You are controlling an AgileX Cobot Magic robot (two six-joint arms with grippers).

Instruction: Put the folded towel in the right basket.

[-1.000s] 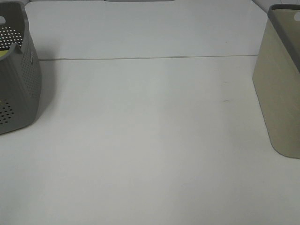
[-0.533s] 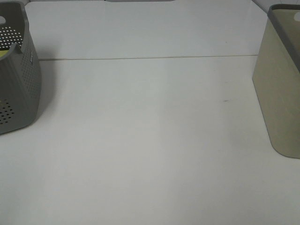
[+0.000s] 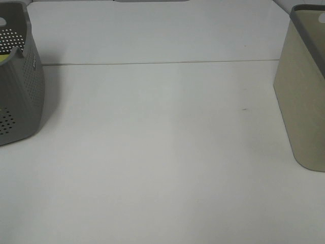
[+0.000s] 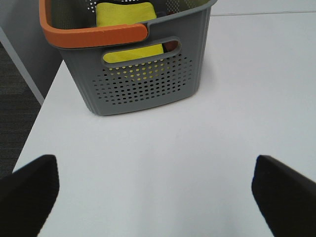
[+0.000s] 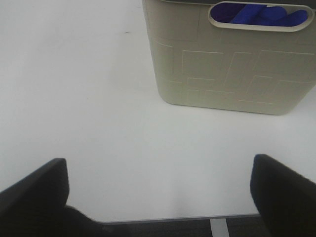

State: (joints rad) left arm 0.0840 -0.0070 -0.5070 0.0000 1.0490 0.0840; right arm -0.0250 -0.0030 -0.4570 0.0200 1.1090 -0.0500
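A folded yellow towel (image 4: 126, 15) lies inside the grey perforated basket (image 4: 148, 94) with an orange handle (image 4: 94, 34); that basket stands at the table's left edge (image 3: 20, 91). The beige right basket (image 3: 304, 101) stands at the right edge. In the right wrist view (image 5: 227, 69), blue cloth (image 5: 256, 15) shows through its handle hole. My left gripper (image 4: 158, 197) is open and empty, a short way in front of the grey basket. My right gripper (image 5: 158, 197) is open and empty in front of the beige basket. Neither gripper shows in the exterior high view.
A seam (image 3: 152, 63) runs across the white table. Dark floor (image 4: 15, 89) lies past the table's left edge beside the grey basket. The table's front edge (image 5: 173, 218) shows just under my right gripper.
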